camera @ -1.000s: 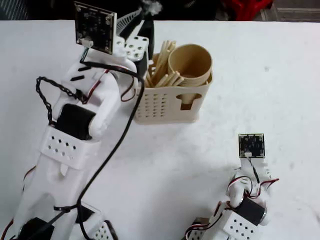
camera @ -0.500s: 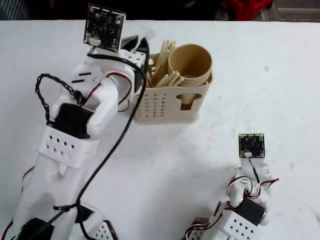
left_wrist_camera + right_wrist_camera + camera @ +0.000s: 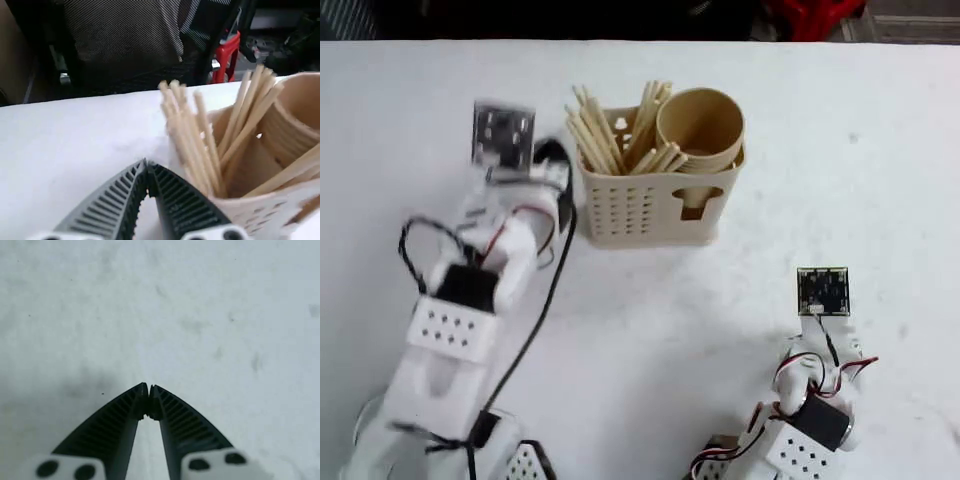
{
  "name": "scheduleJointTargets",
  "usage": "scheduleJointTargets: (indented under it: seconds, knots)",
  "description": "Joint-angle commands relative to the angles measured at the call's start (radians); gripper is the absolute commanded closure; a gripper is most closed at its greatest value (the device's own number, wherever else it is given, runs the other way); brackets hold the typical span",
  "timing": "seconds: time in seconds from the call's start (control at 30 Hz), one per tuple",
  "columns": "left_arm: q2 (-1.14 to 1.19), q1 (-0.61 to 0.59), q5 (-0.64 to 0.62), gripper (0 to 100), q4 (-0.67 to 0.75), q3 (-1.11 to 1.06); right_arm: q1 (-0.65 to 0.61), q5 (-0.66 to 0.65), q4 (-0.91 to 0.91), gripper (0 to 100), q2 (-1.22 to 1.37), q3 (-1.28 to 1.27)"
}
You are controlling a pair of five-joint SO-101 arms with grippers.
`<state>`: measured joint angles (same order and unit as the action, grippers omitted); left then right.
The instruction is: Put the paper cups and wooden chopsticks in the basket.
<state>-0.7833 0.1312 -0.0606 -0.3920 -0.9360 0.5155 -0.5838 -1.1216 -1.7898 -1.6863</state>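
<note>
Both jaws pinched together per wrist cams: left gripper (image 3: 148, 169) by basket (image 3: 650, 210) w/ chopsticks (image 3: 595, 135), cups (image 3: 705, 120); right gripper (image 3: 149, 392) over table (image 3: 225, 300).

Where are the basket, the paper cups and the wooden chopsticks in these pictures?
basket (image 3: 645, 215), high view, on its perforated front wall.
paper cups (image 3: 703, 125), high view, inside the top cup's open mouth.
wooden chopsticks (image 3: 192, 142), left wrist view, midway along the upright bundle.
</note>
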Motion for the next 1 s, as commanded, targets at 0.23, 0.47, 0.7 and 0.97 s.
scheduleJointTargets:
  seconds: [0.23, 0.47, 0.7, 0.97]
  knots:
    - [-0.28, -0.038, -0.002, 97, 0.381, -0.5, -0.005, 0.005, -0.005, 98.1, -0.013, -0.005]
    - [-0.328, -0.122, 0.0, 97, 0.382, -0.658, -0.005, 0.005, -0.005, 98.1, -0.013, -0.005]
    - [-0.415, -0.15, 0.0, 97, 0.382, -0.753, -0.005, 0.005, -0.005, 98.1, -0.012, -0.005]
    - [-0.467, -0.156, 0.0, 97, 0.374, -0.758, -0.005, 0.005, -0.005, 98.1, -0.01, -0.005]
